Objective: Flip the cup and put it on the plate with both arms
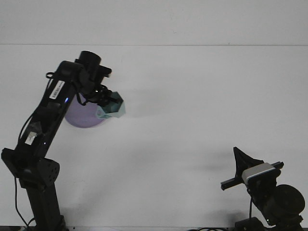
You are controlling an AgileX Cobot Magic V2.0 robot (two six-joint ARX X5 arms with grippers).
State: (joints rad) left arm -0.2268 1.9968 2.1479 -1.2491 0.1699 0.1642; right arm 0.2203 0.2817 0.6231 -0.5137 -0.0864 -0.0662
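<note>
In the front view my left gripper point(107, 100) is shut on the pale teal faceted cup point(112, 109), which hangs tilted above the right edge of the purple plate point(82, 117). The left arm covers much of the plate. Whether the cup touches the plate I cannot tell. My right gripper point(240, 166) rests low at the bottom right, far from the cup and plate, with its dark fingers pointing up.
The white table point(202, 96) stretches across the view, and its far edge runs along the top. The left arm's base stands at the bottom left.
</note>
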